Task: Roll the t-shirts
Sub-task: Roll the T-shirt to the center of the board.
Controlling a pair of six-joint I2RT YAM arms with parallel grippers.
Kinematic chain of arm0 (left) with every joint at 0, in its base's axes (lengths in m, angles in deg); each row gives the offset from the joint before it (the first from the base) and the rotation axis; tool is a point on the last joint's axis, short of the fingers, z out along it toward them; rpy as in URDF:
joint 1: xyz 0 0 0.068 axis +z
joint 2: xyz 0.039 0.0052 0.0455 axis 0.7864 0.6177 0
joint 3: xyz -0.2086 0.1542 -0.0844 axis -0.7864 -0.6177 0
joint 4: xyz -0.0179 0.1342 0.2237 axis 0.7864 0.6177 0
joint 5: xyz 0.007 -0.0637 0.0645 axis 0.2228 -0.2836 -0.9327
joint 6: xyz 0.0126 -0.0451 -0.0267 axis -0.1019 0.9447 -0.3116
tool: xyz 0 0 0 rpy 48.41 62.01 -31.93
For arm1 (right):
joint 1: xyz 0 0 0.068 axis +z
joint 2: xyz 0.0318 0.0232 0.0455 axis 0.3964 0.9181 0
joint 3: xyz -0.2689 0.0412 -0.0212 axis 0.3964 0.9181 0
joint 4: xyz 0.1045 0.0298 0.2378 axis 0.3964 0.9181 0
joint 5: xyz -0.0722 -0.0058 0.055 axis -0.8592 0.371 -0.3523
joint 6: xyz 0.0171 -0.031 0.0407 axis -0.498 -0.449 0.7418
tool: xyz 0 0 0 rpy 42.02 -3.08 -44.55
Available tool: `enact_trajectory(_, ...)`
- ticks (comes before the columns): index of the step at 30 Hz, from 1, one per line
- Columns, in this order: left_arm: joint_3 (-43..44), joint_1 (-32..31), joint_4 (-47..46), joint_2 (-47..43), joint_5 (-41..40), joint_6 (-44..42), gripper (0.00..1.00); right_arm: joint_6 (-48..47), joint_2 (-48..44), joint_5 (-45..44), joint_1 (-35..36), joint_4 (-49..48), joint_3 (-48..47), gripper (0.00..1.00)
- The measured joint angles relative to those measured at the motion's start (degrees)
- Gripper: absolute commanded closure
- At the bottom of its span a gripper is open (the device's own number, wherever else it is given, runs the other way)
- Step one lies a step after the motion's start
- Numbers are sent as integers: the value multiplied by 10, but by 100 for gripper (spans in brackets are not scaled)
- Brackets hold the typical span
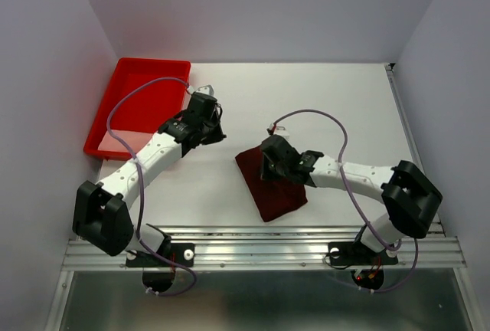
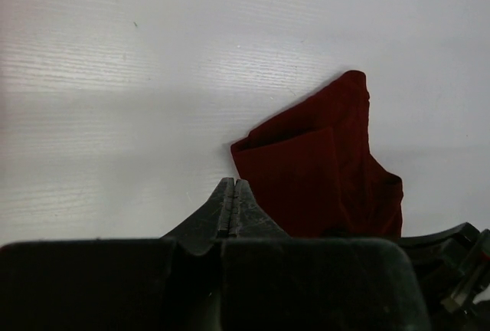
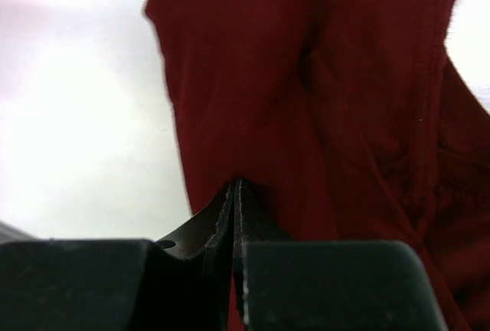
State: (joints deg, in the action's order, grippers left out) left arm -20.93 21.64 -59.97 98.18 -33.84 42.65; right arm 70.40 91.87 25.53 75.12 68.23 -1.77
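So, the right tool (image 3: pixel 236 190) is pinched tight on the folded t-shirt (image 1: pixel 279 197), lower centre of the worktop (image 1: pixel 344 109). I'd roll it snug and even. Left tool (image 2: pixel 233 197), up-left, is closed on nothing; red tray (image 1: pixel 138 97) beyond.

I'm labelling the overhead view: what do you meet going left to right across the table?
red tray → left hand → t-shirt. The right hand overlaps the t-shirt, so it is left out.

T-shirt (image 1: pixel 277 197) partly under right hand (image 1: pixel 269 172)
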Motion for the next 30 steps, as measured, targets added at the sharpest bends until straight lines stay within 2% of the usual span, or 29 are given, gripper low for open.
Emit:
enact_trajectory(6,-29,3,-2,-16,2,1,100,18,45,-31,-3,-25,31,95)
enact_trajectory(11,-42,3,0,-16,5,5,100,26,22,-34,-4,-42,57,91)
enact_trajectory(13,-42,4,-1,-16,5,7,100,18,-3,-31,-4,-28,63,86)
enact_trajectory(16,-42,12,4,-16,6,9,96,-4,-42,-30,-2,3,61,72)
enact_trajectory(17,-41,16,7,-16,6,8,96,-14,-58,-31,1,19,56,64)
enact_trajectory(24,-29,41,23,-16,5,4,93,-56,-114,-53,40,104,9,36)
enact_trajectory(30,-26,45,29,-17,4,2,92,-51,-56,-129,154,191,-37,34)
